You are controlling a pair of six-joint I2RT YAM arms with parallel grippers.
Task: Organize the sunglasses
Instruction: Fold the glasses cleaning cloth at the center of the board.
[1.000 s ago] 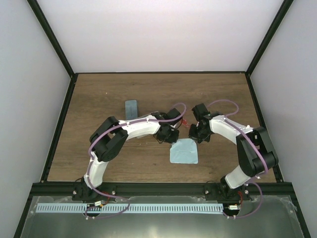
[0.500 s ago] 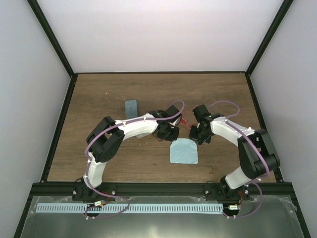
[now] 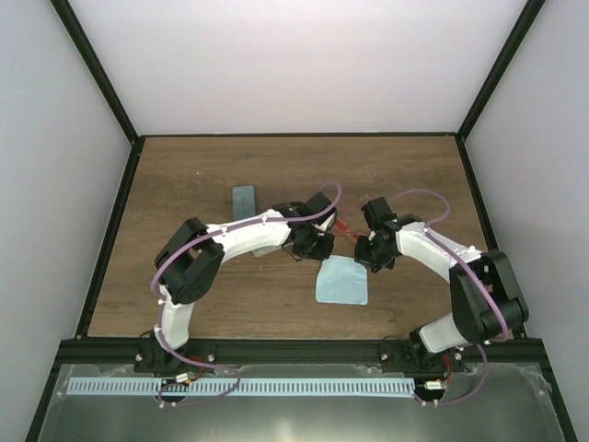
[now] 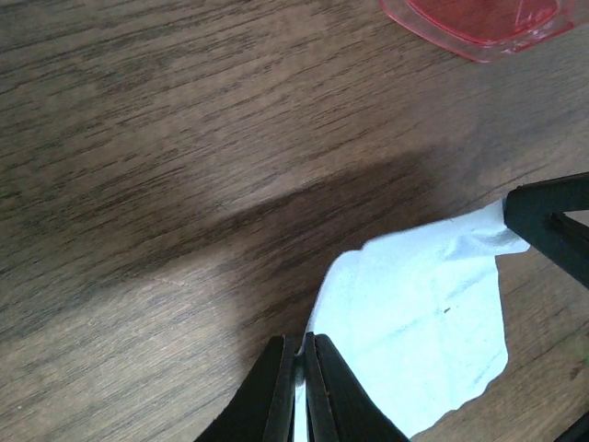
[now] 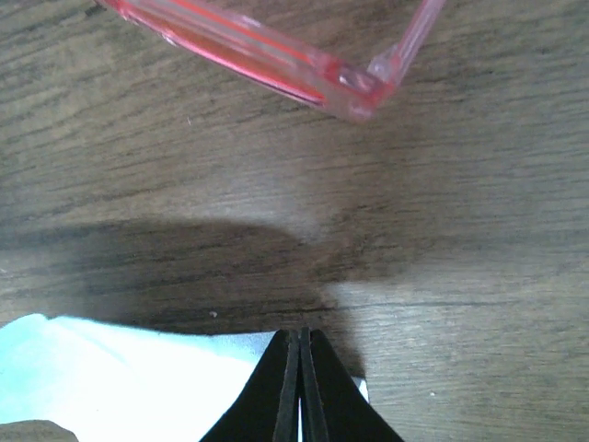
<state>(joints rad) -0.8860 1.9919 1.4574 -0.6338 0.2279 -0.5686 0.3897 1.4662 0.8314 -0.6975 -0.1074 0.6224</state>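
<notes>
The red-framed sunglasses (image 3: 346, 226) lie on the wooden table between the two wrists; they also show in the left wrist view (image 4: 479, 23) and the right wrist view (image 5: 276, 64). A light-blue cloth (image 3: 342, 282) lies just in front of them. My left gripper (image 3: 321, 257) is shut on the cloth's far left corner (image 4: 423, 313). My right gripper (image 3: 369, 259) is shut on the cloth's far right corner (image 5: 110, 368). The right gripper's fingers (image 4: 552, 216) show at the cloth's other corner in the left wrist view.
A blue oblong case (image 3: 243, 198) lies at the back left of the table. A grey case (image 3: 267, 242) is mostly hidden under the left arm. Black frame posts and white walls enclose the table.
Both grippers have shifted slightly at the cloth's far edge, and the arms' elbows have moved outward. The cloth's far corners are a little pulled. The sunglasses have not moved.
</notes>
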